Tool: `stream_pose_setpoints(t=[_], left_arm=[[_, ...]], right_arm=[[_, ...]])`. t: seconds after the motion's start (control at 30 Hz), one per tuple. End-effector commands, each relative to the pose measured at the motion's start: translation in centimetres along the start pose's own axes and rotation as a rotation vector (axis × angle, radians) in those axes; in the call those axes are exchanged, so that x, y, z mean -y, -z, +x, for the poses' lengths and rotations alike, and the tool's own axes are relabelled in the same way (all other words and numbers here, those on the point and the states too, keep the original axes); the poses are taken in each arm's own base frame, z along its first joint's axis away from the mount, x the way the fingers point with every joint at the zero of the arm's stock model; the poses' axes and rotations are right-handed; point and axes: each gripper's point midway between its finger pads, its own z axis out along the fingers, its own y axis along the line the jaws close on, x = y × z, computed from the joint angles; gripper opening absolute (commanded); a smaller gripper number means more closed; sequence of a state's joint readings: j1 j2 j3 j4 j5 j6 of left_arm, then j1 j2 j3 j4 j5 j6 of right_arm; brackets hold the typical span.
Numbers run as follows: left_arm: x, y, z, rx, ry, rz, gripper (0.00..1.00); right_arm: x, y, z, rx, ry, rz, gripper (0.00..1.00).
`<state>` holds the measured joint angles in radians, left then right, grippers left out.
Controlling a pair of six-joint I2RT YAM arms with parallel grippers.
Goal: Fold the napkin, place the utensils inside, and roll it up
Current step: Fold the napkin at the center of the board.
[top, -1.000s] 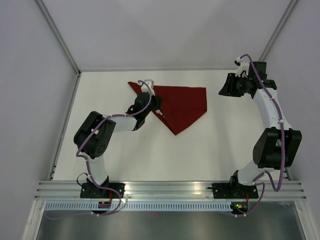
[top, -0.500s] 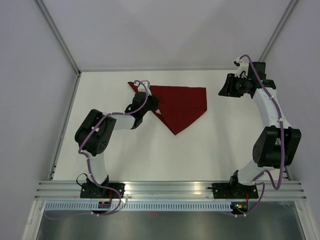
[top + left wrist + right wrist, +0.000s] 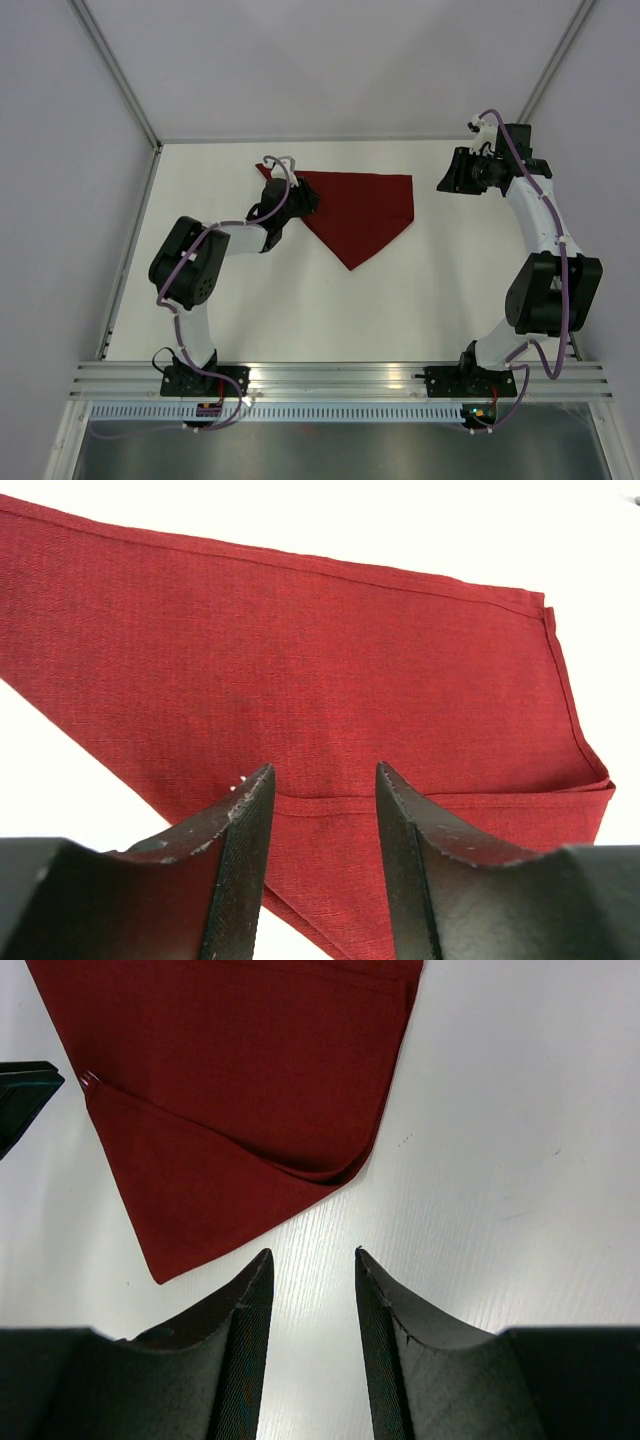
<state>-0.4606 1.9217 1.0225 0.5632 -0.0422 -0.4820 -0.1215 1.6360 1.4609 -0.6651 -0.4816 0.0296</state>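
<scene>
The dark red napkin (image 3: 365, 210) lies flat on the white table, folded into an uneven four-sided shape with its point toward me. It also shows in the left wrist view (image 3: 300, 650) and the right wrist view (image 3: 250, 1060). My left gripper (image 3: 308, 200) is open at the middle of the napkin's left edge, its jaws (image 3: 322, 772) over a folded hem and holding nothing. My right gripper (image 3: 450, 172) is open and empty, raised to the right of the napkin above bare table (image 3: 313, 1252). The fork is hidden. A tiny pale glint (image 3: 88, 1078) shows at the fold edge; I cannot tell what it is.
The white table (image 3: 400, 300) is walled by pale panels with metal rails (image 3: 120, 80) at left and right. The arm bases (image 3: 205, 380) sit on the aluminium rail at the near edge. My left gripper's dark finger (image 3: 25, 1085) shows at the left edge of the right wrist view.
My left gripper has moved a little to the left. The loose left flap and pale strip seen earlier no longer show. The right arm has not moved.
</scene>
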Motion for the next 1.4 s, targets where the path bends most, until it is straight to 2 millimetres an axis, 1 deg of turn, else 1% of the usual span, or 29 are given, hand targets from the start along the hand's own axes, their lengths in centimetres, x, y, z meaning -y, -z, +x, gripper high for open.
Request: stream_pose_setpoints(t=[0.0, 0.13, 0.17, 0.2, 0.23, 0.27, 0.3, 0.33, 0.37, 0.4, 0.43, 0.47, 0.5, 0.53, 0.57, 0.6, 0.67, 0.7, 0.73, 0.77, 0.93, 0.97, 1.03, 1.07, 1.13, 1.2, 1.23, 1.3, 1.37], left_arm=[[1.0, 0.1, -3.2, 0.056, 0.037, 0.030, 0.51], [-0.8, 0.3, -5.2, 0.082, 0.101, -0.027, 0.54], [-2.0, 0.1, -6.8, 0.104, 0.133, -0.049, 0.54], [-2.7, 0.0, -7.5, 0.105, 0.159, -0.059, 0.54], [-3.8, -0.2, -7.0, 0.063, 0.185, -0.084, 0.54], [-5.6, -0.3, -8.0, 0.068, 0.226, -0.121, 0.54], [-6.0, -0.6, -9.5, 0.080, 0.242, -0.131, 0.54], [-6.9, -0.9, -9.6, 0.074, 0.254, -0.151, 0.55], [-8.6, -0.8, -10.2, 0.077, 0.275, -0.189, 0.55], [-9.1, -1.1, -11.4, 0.099, 0.281, -0.196, 0.56], [-9.8, -1.2, -12.1, 0.115, 0.284, -0.216, 0.57], [-11.5, -1.5, -11.6, 0.095, 0.301, -0.257, 0.58], [-11.6, -1.8, -12.8, 0.111, 0.302, -0.254, 0.58], [-12.2, -2.1, -12.9, 0.110, 0.316, -0.267, 0.59], [-13.6, -2.5, -12.3, 0.098, 0.331, -0.293, 0.59], [-13.8, -2.9, -13.0, 0.108, 0.338, -0.291, 0.59], [-14.9, -4.1, -12.6, 0.083, 0.365, -0.303, 0.60], [-15.2, -4.6, -12.2, 0.072, 0.368, -0.310, 0.68], [-15.5, -4.9, -12.2, 0.069, 0.369, -0.317, 0.84], [-15.9, -5.5, -11.7, 0.059, 0.371, -0.325, 0.85], [-17.2, -6.0, -11.4, 0.062, 0.374, -0.385, 0.86], [-17.0, -6.2, -12.3, 0.074, 0.371, -0.383, 0.85], [-17.3, -6.7, -11.6, 0.051, 0.367, -0.394, 0.84], [-17.2, -6.9, -12.0, 0.056, 0.368, -0.388, 0.82], [-17.7, -7.1, -11.2, 0.044, 0.387, -0.411, 0.78], [-17.8, -7.5, -11.6, 0.055, 0.398, -0.413, 0.74], [-18.1, -7.7, -10.8, 0.037, 0.407, -0.420, 0.70], [-18.1, -7.9, -11.3, 0.051, 0.410, -0.426, 0.67], [-18.7, -7.9, -10.7, 0.052, 0.420, -0.450, 0.68]], right_arm=[[-0.4, -0.4, 0.0, 0.001, 0.001, -0.022, 0.44], [-0.7, -0.4, -0.1, 0.002, 0.004, -0.030, 0.44], [-0.7, -0.5, -0.2, 0.001, 0.005, -0.032, 0.44], [-0.8, -0.6, -0.2, -0.002, 0.007, -0.034, 0.44], [-0.9, -0.7, -0.2, -0.005, 0.010, -0.036, 0.44], [-1.0, -0.8, -0.2, -0.005, 0.015, -0.039, 0.44], [-1.0, -0.9, -0.1, -0.006, 0.014, -0.037, 0.44], [-1.0, -0.9, 0.0, -0.008, 0.013, -0.038, 0.44], [-1.0, -0.9, 0.1, -0.011, 0.013, -0.040, 0.44], [-1.0, -1.1, 0.1, -0.014, 0.013, -0.040, 0.44], [-1.0, -1.1, 0.1, -0.016, 0.014, -0.041, 0.44], [-1.0, -1.2, 0.2, -0.016, 0.018, -0.042, 0.44], [-1.0, -1.2, 0.3, -0.018, 0.017, -0.041, 0.44], [-1.0, -1.2, 0.4, -0.020, 0.016, -0.039, 0.44], [-0.9, -1.1, 0.3, -0.018, 0.015, -0.039, 0.44], [-1.0, -1.2, 0.4, -0.021, 0.014, -0.040, 0.44], [-0.9, -1.2, 0.6, -0.024, 0.014, -0.040, 0.44], [-0.9, -1.3, 0.6, -0.024, 0.015, -0.040, 0.44], [-0.9, -1.2, 0.6, -0.025, 0.013, -0.037, 0.44], [-0.8, -1.3, 0.7, -0.026, 0.013, -0.039, 0.44], [-0.6, -1.8, 0.9, -0.037, 0.007, -0.038, 0.43], [-0.7, -1.8, 1.0, -0.039, 0.006, -0.041, 0.44], [-0.6, -2.0, 1.0, -0.047, 0.006, -0.043, 0.43], [-0.5, -2.1, 1.2, -0.052, 0.006, -0.040, 0.43], [-0.4, -2.1, 1.3, -0.053, 0.003, -0.035, 0.43], [-0.6, -2.2, 1.3, -0.055, 0.003, -0.043, 0.42], [-0.6, -2.2, 1.3, -0.056, 0.001, -0.043, 0.42], [-0.5, -2.1, 1.3, -0.055, 0.005, -0.035, 0.41], [-0.6, -1.9, 1.4, -0.055, 0.007, -0.037, 0.41]])
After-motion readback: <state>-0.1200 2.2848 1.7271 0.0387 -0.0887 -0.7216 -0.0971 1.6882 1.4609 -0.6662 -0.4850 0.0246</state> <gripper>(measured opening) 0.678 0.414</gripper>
